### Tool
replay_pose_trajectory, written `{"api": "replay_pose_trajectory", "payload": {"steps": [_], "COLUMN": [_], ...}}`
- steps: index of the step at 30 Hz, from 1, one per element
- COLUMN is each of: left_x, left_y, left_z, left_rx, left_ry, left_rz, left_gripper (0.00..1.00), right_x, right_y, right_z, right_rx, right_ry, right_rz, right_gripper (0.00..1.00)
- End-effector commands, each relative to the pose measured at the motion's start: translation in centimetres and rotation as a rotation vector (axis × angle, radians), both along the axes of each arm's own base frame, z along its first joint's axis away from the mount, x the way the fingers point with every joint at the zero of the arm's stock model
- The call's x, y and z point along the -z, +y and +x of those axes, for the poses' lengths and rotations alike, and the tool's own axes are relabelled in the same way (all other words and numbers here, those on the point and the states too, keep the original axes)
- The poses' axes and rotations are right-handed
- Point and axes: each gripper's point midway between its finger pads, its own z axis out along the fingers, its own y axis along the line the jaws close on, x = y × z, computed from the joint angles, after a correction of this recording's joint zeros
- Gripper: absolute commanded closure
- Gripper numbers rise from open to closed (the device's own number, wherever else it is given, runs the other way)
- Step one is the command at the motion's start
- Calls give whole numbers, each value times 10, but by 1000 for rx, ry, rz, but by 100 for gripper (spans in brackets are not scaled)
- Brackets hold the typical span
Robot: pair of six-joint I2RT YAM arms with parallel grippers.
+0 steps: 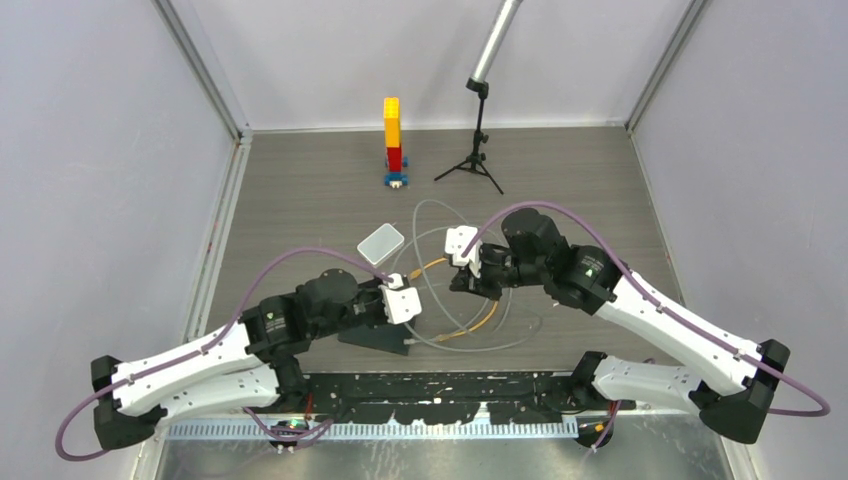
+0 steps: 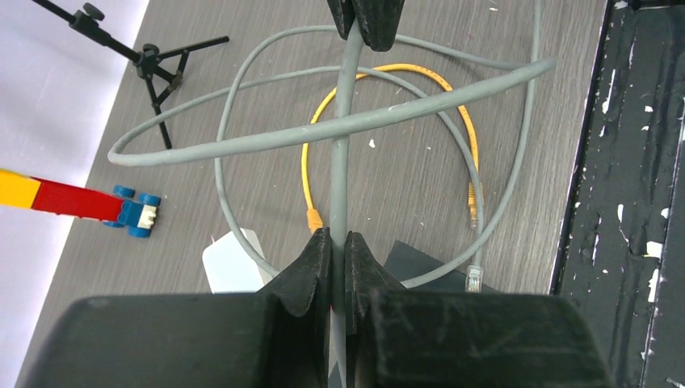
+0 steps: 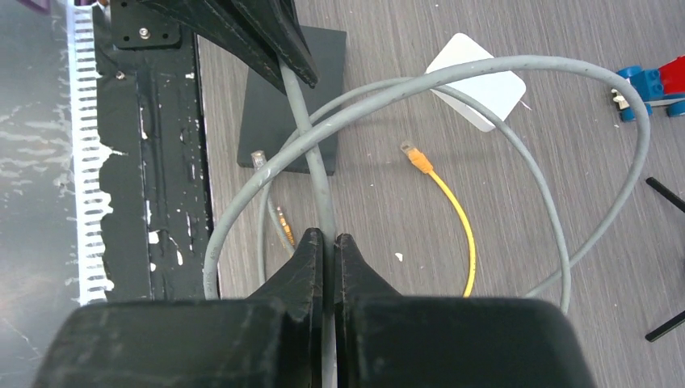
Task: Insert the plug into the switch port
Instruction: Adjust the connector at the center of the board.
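Note:
The grey cable [image 2: 339, 145] is stretched taut between my two grippers, and one of its loops is up in the air. My left gripper [image 2: 338, 238] is shut on it, and so is my right gripper [image 3: 325, 238]. In the top view the left gripper [image 1: 420, 305] and right gripper [image 1: 457, 287] face each other closely. The cable's clear plug [image 2: 474, 279] lies free at the edge of a black pad [image 3: 299, 89]; the plug also shows in the right wrist view [image 3: 258, 158]. The white box [image 1: 381, 242] lies flat beyond the left gripper, apart from both grippers. Its port opening does not show.
A thin orange cable [image 3: 460, 218] with orange plugs lies among the grey loops. A yellow, red and blue brick tower [image 1: 393, 140] and a small black tripod [image 1: 478, 150] stand at the back. A black rail [image 1: 440, 385] runs along the near edge.

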Motion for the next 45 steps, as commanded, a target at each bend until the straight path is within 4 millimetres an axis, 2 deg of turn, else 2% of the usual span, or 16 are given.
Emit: {"api": "replay_pose_trajectory", "payload": {"steps": [1, 5, 11, 12, 17, 22, 26, 32, 37, 40, 45], "left_x": [-23, -25, -27, -28, -36, -42, -45, -33, -28, -29, -30], "left_y": [-7, -6, -3, -3, 5, 22, 21, 10, 6, 6, 7], "left_z": [-3, -4, -4, -5, -11, -13, -19, -21, -14, -10, -7], "left_rx": [34, 28, 6, 3, -13, -52, -21, 10, -8, -31, -46], "left_ry": [-41, -42, -27, -19, 11, -2, 2, 38, 33, 24, 16], "left_rz": [-91, -117, -157, -171, -252, -323, -353, -269, -255, -250, -254], "left_gripper": [100, 100, 69, 67, 61, 54, 52, 53, 53, 54, 54], "right_x": [-10, -13, -21, -22, -25, -38, -48, -52, -63, -56, -21], "right_y": [-1, -7, -19, -21, -33, -42, -46, -50, -67, -90, -114], "right_z": [10, 10, 12, 12, 14, 12, 4, 5, 13, 31, 53], "right_rx": [37, 53, 94, 102, 139, 166, 156, 177, 271, 409, 577], "right_ry": [-49, -70, -123, -130, -174, -204, -208, -220, -243, -260, -206], "right_rz": [28, 36, 50, 50, 54, 89, 121, 128, 102, -15, -262], "right_gripper": [99, 99, 100, 100, 100, 99, 99, 99, 99, 99, 100]}}
